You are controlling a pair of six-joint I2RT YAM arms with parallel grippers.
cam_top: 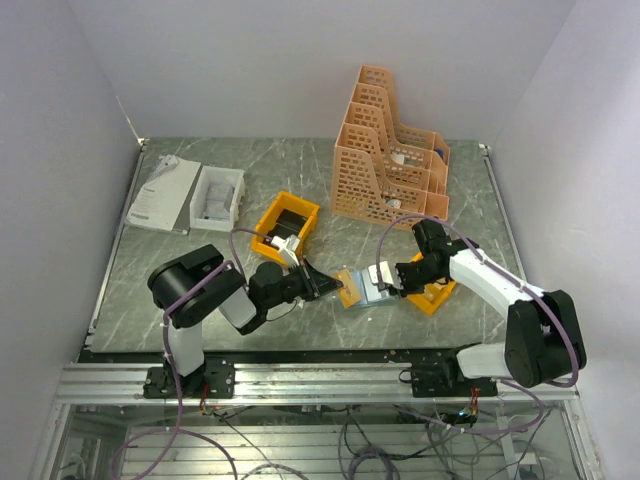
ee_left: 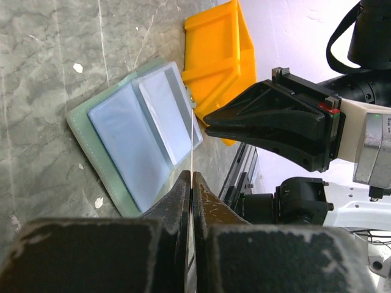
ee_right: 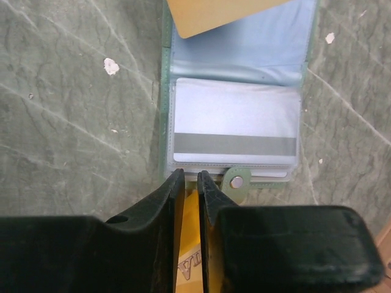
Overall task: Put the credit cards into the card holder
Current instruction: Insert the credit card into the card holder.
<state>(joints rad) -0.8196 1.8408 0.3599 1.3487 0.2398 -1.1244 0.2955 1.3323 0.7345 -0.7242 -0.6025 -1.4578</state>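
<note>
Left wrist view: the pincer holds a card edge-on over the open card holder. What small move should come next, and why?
Probably the left pincer should ease its card lower, toward a sleeve mouth. The card's corner only overlaps the open card holder, inside no sleeve, while the right pincer sits at its snap edge, seemingly steadying it.

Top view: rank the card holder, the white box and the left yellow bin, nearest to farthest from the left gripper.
1. card holder, just right of the left gripper
2. left yellow bin, behind it
3. white box, far left
</note>
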